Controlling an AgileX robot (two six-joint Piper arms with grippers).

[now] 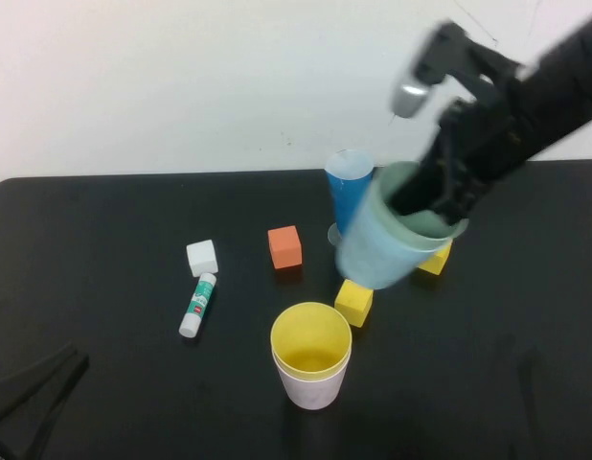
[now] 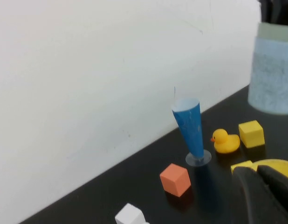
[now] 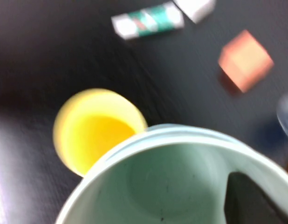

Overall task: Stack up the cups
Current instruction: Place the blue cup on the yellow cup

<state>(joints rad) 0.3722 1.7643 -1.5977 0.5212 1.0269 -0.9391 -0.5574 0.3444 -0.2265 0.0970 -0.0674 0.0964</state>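
Note:
My right gripper (image 1: 438, 196) is shut on the rim of the pale green cup (image 1: 422, 218). That cup sits nested inside the light blue cup (image 1: 377, 254). It holds the pair tilted in the air, above and to the right of the yellow cup (image 1: 311, 347). One finger (image 3: 246, 196) is inside the green cup (image 3: 172, 182). The yellow cup sits nested in the pink cup (image 1: 313, 388), upright on the table near the front. In the right wrist view the yellow cup (image 3: 95, 128) shows just beside the held rim. My left gripper (image 1: 74, 364) rests shut at the front left, empty.
A dark-blue cone glass (image 1: 350, 190) stands behind the held cups. Around the cups lie an orange cube (image 1: 284, 246), two yellow cubes (image 1: 353, 302) (image 1: 435, 260), a white cube (image 1: 202, 257) and a glue stick (image 1: 197, 305). A yellow duck (image 2: 225, 141) is near the cone glass.

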